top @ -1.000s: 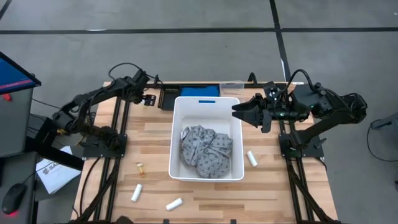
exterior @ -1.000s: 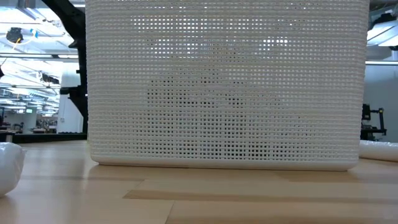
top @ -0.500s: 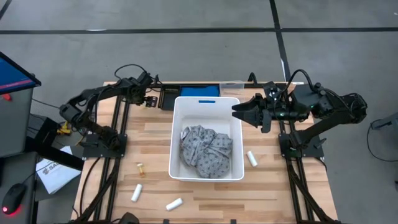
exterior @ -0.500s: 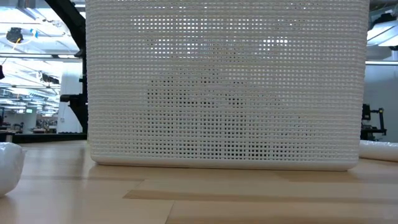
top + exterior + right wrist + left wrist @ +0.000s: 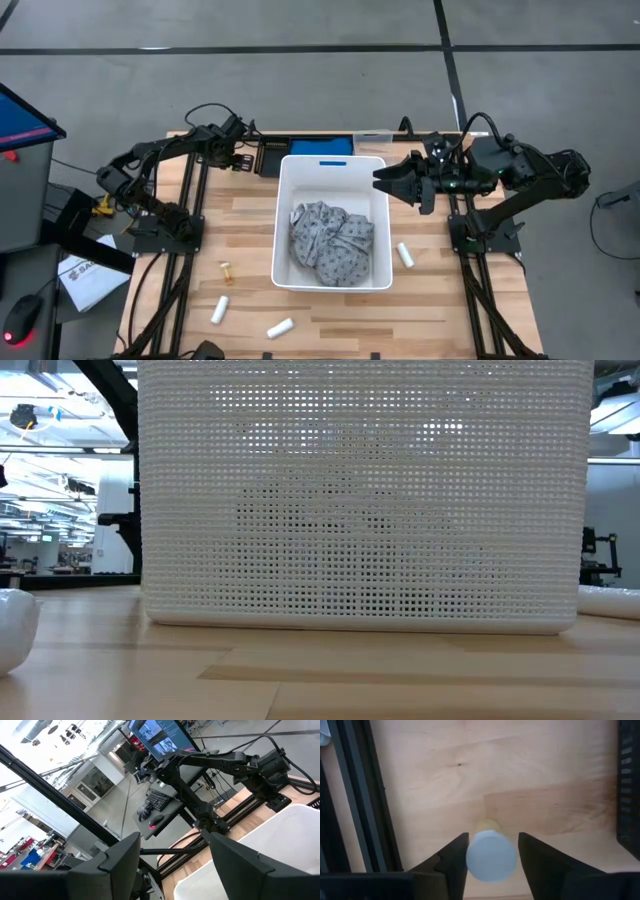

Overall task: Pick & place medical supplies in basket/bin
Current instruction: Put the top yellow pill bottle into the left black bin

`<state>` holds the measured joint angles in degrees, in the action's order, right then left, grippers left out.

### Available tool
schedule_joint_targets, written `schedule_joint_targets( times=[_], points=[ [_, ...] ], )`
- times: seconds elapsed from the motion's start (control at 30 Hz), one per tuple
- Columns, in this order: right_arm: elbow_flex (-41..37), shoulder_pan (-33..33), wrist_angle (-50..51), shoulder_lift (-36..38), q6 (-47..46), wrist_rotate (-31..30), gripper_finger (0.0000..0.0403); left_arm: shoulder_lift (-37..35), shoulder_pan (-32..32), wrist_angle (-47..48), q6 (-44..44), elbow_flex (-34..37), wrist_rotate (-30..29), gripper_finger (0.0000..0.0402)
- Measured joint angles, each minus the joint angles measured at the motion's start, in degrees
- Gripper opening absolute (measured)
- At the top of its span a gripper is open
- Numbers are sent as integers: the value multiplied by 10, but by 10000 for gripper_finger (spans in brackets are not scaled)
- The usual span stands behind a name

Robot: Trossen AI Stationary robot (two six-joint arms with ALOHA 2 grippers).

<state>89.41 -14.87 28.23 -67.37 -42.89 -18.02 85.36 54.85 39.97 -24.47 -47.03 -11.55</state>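
Note:
The white basket (image 5: 283, 225) stands mid-table with the speckled grey fabric (image 5: 331, 243) lying in it. Three white rolls lie on the wood: one to the basket's right (image 5: 405, 255) and two near the front edge (image 5: 219, 309) (image 5: 280, 327). A tiny yellowish bit (image 5: 226, 268) lies left of the basket. My left gripper (image 5: 240, 160) points down at the table's far left, closing on a small white-capped, yellowish bit (image 5: 490, 860). My right gripper (image 5: 380, 179) hangs open, nothing in it, above the basket's far right rim. My left gripper has the small bit's round white cap (image 5: 472, 857) between its two fingers, one on each side. The fingers come from above, pointing down. Its yellowish lower part (image 5: 487, 826) shows beyond the cap toward the wood; I cannot tell whether it stands on the table.
A black tray (image 5: 270, 158) and a blue object (image 5: 335, 146) sit at the far edge behind the basket. Black frame rails (image 5: 355, 795) run close beside my left gripper. In the low view the basket's perforated wall (image 5: 360, 500) fills the middle, with a roll on each side (image 5: 15, 630) (image 5: 610, 600).
My left arm has sunk toward the table at the far left corner, then held still. The right arm, the basket and the rolls have stayed where they were.

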Motion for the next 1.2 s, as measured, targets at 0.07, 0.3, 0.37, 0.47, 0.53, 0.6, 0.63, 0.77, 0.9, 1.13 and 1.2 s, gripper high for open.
schedule_joint_targets(
  times=[0.07, 0.3, 0.37, 0.47, 0.53, 0.6, 0.63, 0.77, 0.9, 1.13, 1.2],
  points=[
    [0, 0, 0, 0, 0, 0, 235, 0, 0, 0, 0, 0, 0, 145],
    [0, 0, 0, 0, 0, 0, 235, 0, 0, 0, 0, 0, 0, 117],
    [0, 0, 0, 0, 0, 0, 235, 0, 0, 0, 0, 0, 0, 110],
    [0, 0, 0, 0, 0, 0, 235, 0, 0, 0, -2, 0, 0, 108],
    [0, 0, 0, 0, 0, 0, 235, -1, 0, 0, -2, 0, 0, 110],
    [0, 0, 0, 0, 0, 0, 235, -8, 0, 0, -2, 0, 0, 112],
    [0, 0, 0, 0, 0, 0, 235, -14, 0, -5, -3, 0, 0, 112],
    [0, 0, 0, 0, 0, 0, 235, -49, 0, -20, -15, 0, 8, 108],
    [0, 0, 0, 0, 0, 1, 235, -95, 0, -51, -45, 0, 42, 108],
    [0, 0, 0, 0, 3, 2, 235, -146, -26, -146, -111, -1, 95, 107],
    [0, 0, 0, 0, 3, 2, 235, -148, -40, -172, -124, -1, 97, 107]
  ],
)
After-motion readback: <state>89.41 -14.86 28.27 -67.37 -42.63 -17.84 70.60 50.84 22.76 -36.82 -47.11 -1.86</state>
